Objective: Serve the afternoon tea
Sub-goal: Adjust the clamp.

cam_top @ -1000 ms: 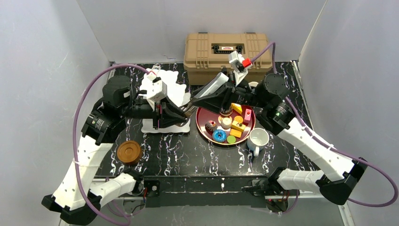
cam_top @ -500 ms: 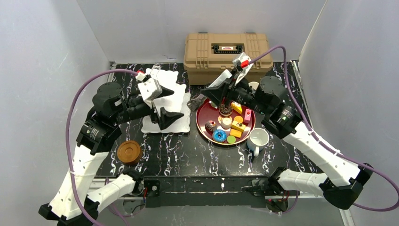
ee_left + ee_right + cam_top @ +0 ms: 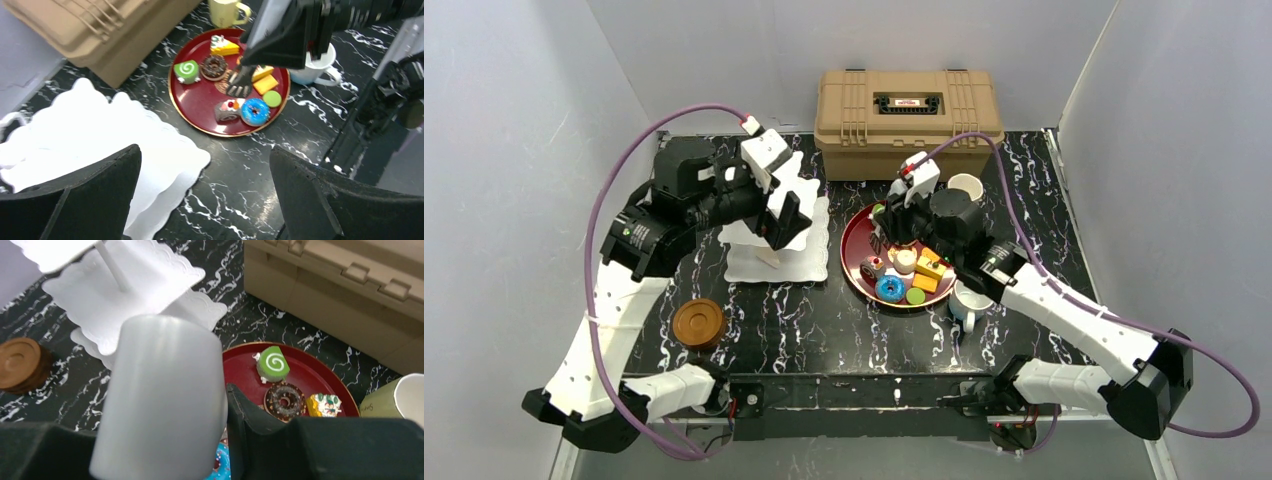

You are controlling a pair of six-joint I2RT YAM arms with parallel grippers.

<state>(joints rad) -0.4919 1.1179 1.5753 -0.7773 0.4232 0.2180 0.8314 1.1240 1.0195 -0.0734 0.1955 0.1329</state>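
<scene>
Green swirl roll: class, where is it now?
Left wrist view: the green swirl roll sits on the dark red tray, upper left, beside the chocolate donut.

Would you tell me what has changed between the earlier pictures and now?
The left gripper shifted a little way over the white three-tier wavy-edged stand, opening wide. The right gripper swung back right, over the tray. The toy pastries, mugs and brown round coaster stayed put.
</scene>
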